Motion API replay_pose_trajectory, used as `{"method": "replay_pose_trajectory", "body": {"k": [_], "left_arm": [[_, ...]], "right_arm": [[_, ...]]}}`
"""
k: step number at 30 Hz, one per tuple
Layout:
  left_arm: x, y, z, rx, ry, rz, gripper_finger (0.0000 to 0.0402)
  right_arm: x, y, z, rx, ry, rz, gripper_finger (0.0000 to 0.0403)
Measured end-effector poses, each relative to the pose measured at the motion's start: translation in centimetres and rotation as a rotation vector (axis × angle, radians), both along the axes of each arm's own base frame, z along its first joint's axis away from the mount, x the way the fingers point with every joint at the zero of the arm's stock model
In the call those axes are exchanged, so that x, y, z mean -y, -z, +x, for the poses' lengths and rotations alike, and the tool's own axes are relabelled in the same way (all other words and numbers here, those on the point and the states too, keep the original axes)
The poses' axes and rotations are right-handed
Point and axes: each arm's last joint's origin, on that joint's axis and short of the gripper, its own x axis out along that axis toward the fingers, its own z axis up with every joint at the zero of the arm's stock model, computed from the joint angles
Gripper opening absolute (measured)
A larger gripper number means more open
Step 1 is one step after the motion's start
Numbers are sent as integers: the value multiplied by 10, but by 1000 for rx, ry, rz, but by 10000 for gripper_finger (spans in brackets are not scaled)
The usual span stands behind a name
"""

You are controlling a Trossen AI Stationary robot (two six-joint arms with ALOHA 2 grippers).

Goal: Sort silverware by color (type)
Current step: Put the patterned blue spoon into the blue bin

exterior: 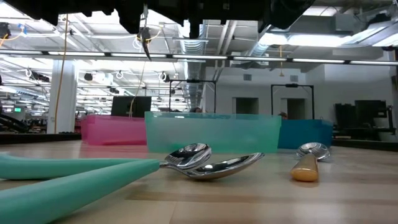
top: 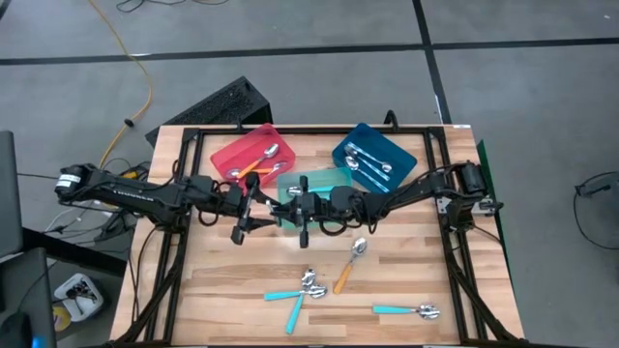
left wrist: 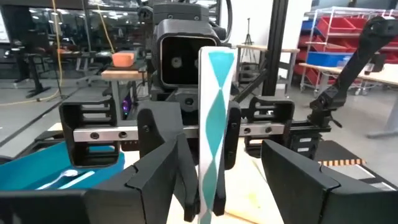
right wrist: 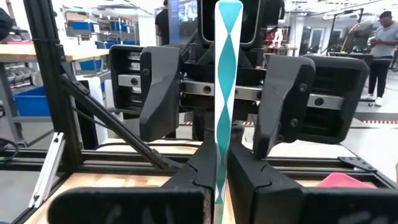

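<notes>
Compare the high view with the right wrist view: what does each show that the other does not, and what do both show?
Only the high view shows the whole red tray, the teal tray and blue tray with spoons in them, plus loose spoons on the table, such as an orange-handled spoon.

Only the right wrist view shows the right gripper shut on an upright teal-handled spoon, with the open left gripper facing it, fingers either side of the handle, and a person in the room behind.

Both show the two grippers meeting over the table.

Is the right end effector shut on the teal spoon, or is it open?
Shut. In the right wrist view the right end effector has both fingers pressed against the teal spoon handle, which stands upright between them.
</notes>
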Motion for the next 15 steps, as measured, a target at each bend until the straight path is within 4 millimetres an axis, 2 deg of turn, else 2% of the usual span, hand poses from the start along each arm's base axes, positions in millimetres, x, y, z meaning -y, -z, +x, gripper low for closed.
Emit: {"method": "replay_pose_trajectory", "body": {"k": [9, 15], "left_arm": [[-2, 1, 1, -8, -74, -17, 209], [-4, 1, 1, -6, -120, -26, 152]], "right_arm": [[0, 5, 2, -13, 22, -1, 44], [0, 7, 2, -29, 34, -12, 44]]}}
